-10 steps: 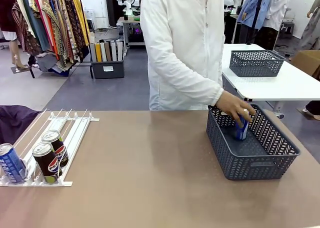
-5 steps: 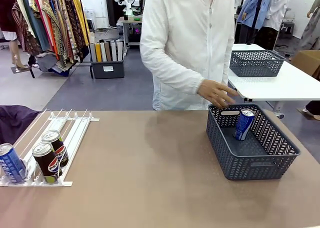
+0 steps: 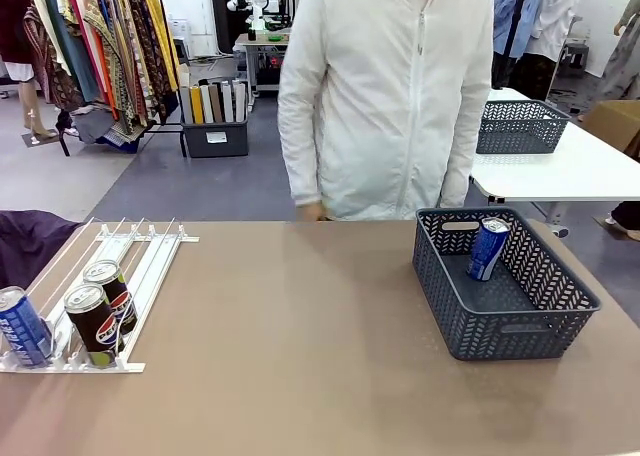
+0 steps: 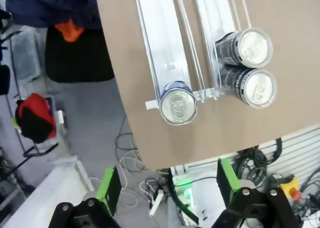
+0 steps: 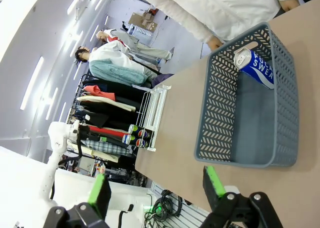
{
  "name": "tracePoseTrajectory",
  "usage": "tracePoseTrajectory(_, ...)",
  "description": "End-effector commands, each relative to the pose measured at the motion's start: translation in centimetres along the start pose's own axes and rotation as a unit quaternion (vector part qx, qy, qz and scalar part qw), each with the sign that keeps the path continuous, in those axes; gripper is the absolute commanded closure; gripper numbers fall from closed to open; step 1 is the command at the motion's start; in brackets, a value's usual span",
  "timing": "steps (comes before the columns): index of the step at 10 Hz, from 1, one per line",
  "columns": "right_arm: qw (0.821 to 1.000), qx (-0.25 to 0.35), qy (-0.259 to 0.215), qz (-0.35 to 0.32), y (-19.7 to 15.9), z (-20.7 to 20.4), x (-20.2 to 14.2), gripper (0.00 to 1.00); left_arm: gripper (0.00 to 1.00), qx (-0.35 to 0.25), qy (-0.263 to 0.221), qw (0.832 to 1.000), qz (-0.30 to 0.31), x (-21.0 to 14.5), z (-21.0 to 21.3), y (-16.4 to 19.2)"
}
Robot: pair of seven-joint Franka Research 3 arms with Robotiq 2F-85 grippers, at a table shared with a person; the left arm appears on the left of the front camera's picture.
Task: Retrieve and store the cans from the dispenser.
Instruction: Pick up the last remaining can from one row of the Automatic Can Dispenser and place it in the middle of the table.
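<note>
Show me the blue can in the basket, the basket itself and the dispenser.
blue can (image 3: 489, 248), front view, its blue side.
basket (image 3: 480, 336), front view, its near wall.
dispenser (image 3: 152, 261), front view, a bare white rail.

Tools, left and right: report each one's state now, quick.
Left tool: open, holding nothing.
Right tool: open, holding nothing.
</note>
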State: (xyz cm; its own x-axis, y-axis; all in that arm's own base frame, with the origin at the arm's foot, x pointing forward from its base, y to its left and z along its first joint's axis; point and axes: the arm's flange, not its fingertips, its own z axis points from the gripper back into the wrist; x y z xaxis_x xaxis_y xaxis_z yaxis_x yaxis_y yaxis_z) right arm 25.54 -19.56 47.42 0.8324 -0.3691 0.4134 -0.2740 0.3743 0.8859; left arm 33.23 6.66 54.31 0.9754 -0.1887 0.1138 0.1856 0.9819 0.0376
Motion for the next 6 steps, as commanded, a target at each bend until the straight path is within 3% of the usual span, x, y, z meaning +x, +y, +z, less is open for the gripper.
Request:
tracePoseTrajectory(1, 1.0, 0.01, -0.01, 0.009, 0.1, -0.1, 0.3, 0.0, 0.0, -0.008, -0.007, 1.0, 0.003, -0.1, 0.3, 0.8)
tracePoseTrajectory(3, 1.0, 0.01, -0.01, 0.009, 0.1, -0.1, 0.3, 0.0, 0.0, -0.007, -0.003, 1.0, -0.003, 0.0, 0.0, 0.2)
tracePoseTrajectory(6, 1.0, 0.01, -0.01, 0.009, 0.1, -0.1, 0.3, 0.0, 0.0, 0.005, -0.005, 0.996, 0.084, 2.0, -4.7, -1.5)
